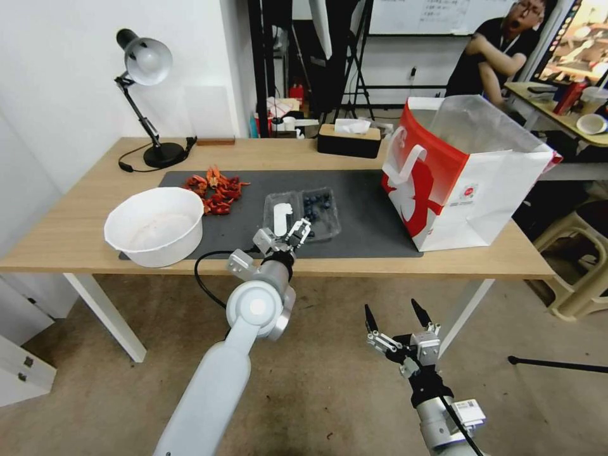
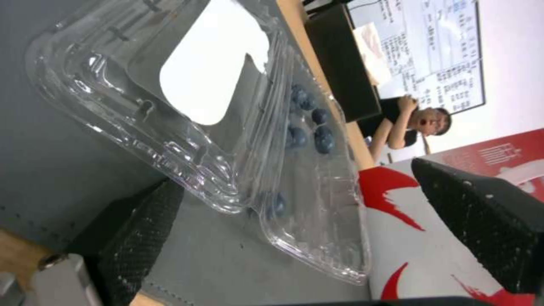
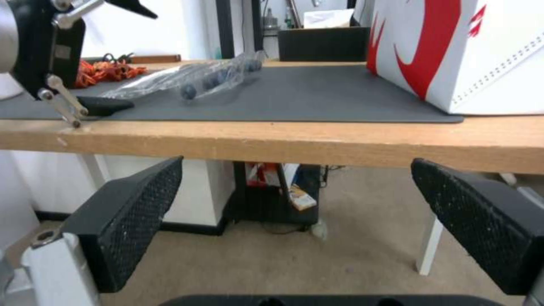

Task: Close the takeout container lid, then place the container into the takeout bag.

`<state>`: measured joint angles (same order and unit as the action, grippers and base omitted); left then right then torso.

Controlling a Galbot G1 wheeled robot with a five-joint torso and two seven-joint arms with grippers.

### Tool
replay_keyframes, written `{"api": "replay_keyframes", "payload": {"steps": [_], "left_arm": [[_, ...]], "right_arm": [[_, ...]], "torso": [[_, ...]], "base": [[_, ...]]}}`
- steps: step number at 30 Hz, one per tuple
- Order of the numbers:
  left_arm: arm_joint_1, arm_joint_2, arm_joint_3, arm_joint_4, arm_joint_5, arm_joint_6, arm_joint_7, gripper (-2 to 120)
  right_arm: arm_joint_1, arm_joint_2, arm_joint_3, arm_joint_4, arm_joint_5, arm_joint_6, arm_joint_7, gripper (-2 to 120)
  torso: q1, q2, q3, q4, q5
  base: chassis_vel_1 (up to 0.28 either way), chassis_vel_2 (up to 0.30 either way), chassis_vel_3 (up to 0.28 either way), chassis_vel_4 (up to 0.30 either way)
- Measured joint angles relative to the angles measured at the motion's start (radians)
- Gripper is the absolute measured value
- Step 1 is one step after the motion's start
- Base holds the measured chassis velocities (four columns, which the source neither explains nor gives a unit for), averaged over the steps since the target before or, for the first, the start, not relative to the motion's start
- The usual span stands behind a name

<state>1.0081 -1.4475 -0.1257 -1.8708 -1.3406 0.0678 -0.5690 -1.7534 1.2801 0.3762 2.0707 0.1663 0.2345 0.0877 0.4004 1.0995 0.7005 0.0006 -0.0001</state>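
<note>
The takeout container [image 1: 320, 212] lies open on the dark mat, with blue berries in its right half. Its lid [image 1: 282, 215], the left half, is folded out flat and bears a white oblong piece. My left gripper [image 1: 286, 232] is open at the container's near edge, one finger on each side of the hinge. In the left wrist view its fingers [image 2: 136, 238] frame the lid [image 2: 170, 89] and the berry half [image 2: 309, 170]. The takeout bag [image 1: 465, 177] stands open at the mat's right end. My right gripper [image 1: 396, 320] hangs open in front of the table, below its edge.
A large white bowl [image 1: 154, 225] sits on the mat's left end, with red pieces [image 1: 215, 189] behind it. At the back stand a desk lamp [image 1: 145, 63] and a black tissue box [image 1: 349, 139]. The table's front edge [image 3: 283, 140] runs above my right gripper [image 3: 295, 221].
</note>
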Motion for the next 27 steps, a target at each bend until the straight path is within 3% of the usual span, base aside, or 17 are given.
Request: {"api": "replay_keyframes", "payload": {"steps": [3,5,15,21,27], "left_arm": [[0.003,-0.001,0.000,-0.007,-0.001,-0.008,0.014,100],[0.007,-0.005,0.000,-0.021,-0.002,-0.035,0.062,100],[0.023,-0.003,0.004,-0.044,0.019,-0.072,0.180,100],[0.006,0.010,0.021,-0.062,0.016,-0.055,0.248,100],[-0.030,0.022,0.051,-0.062,-0.016,-0.008,0.269,100]], "right_arm": [[0.000,0.000,0.000,-0.001,0.000,0.000,0.000,100],[-0.001,0.001,-0.001,-0.001,0.000,0.001,-0.001,100],[-0.008,0.003,-0.002,-0.001,-0.005,0.005,-0.003,100],[-0.013,0.005,-0.003,0.002,-0.013,0.008,-0.003,100],[-0.017,0.009,-0.002,0.005,-0.021,0.011,-0.004,100]], "torso": [[0.000,0.000,0.000,0.0003,0.0000],[0.000,0.000,0.000,-0.0002,0.0001],[0.000,0.000,-0.001,-0.0004,0.0001],[0.000,0.000,-0.001,-0.0005,0.0001],[0.000,0.001,-0.001,-0.0005,0.0000]], "base": [[0.000,0.000,0.000,0.000],[0.000,0.000,0.000,0.000],[0.000,0.000,0.000,0.000],[0.000,0.000,0.000,0.000],[0.000,0.000,0.000,0.000]]}}
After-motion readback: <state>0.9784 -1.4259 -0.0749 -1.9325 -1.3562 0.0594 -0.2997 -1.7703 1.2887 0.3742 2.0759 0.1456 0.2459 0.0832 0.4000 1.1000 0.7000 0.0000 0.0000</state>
